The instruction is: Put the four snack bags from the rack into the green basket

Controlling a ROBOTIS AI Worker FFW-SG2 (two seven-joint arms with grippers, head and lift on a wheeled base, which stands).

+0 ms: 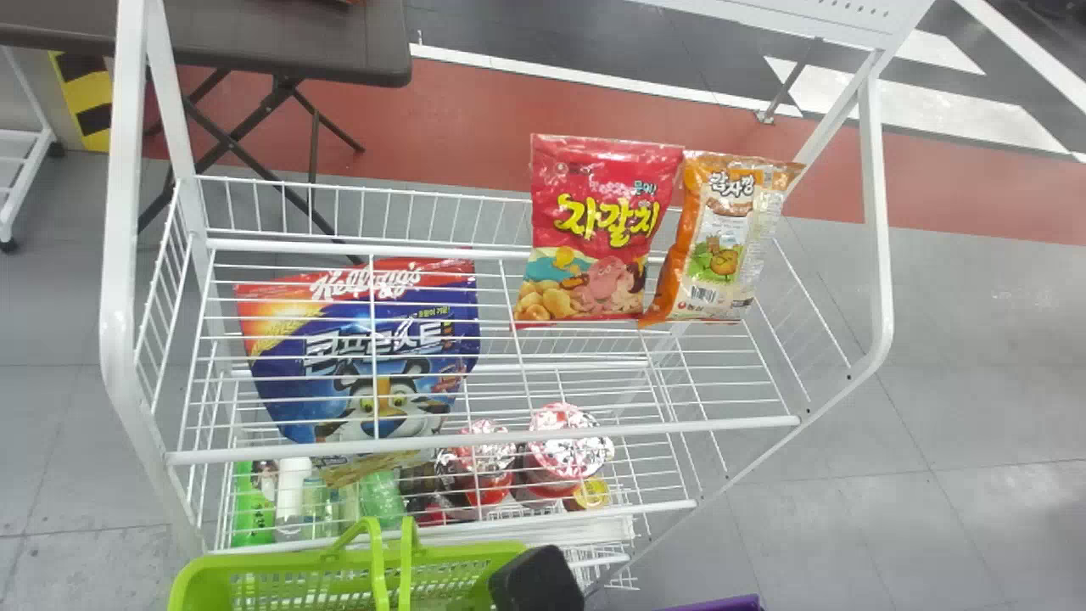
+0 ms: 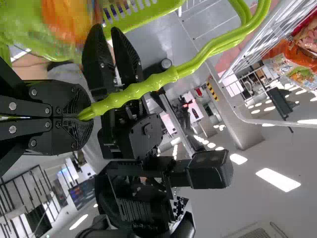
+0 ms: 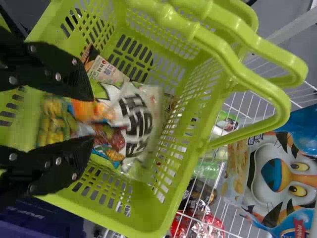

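Ahead of both pairs of our fingers we have the white wire rack [image 1: 876, 212], with a dark folding table [image 1: 339, 51] standing behind it, farther out and to the left. Closer in, directly under our right fingers, is the green basket [image 1: 492, 552]; our left fingers are clenched on its handle [image 2: 133, 96].

That is our left gripper [image 2: 83, 117], shut tight around the ribbed grip. Our right gripper [image 1: 536, 580] is over the basket, its two fingers spread well apart.

On a lower level of the rack, ahead of our right fingers and past the basket's rim, we see the large blue cereal bag [image 1: 365, 365], under the upper wires.

Of the snack bags, we have the red snack bag [image 1: 594, 229] upright on the rack's upper part, ahead of our right fingers and a little to the right. The orange snack bag [image 1: 721, 238] stands just beside it, farther right. Below our open right fingers, inside the basket, we find a white-and-green snack bag [image 3: 133, 116], its near part blurred. Beside that lies another bag [image 3: 106, 72], partly covered.

Lower in the rack, ahead of our right fingers, we have two red-and-white lidded cups [image 1: 567, 441], and farther left a white-capped bottle [image 1: 293, 501] next to a green packet [image 1: 252, 513].
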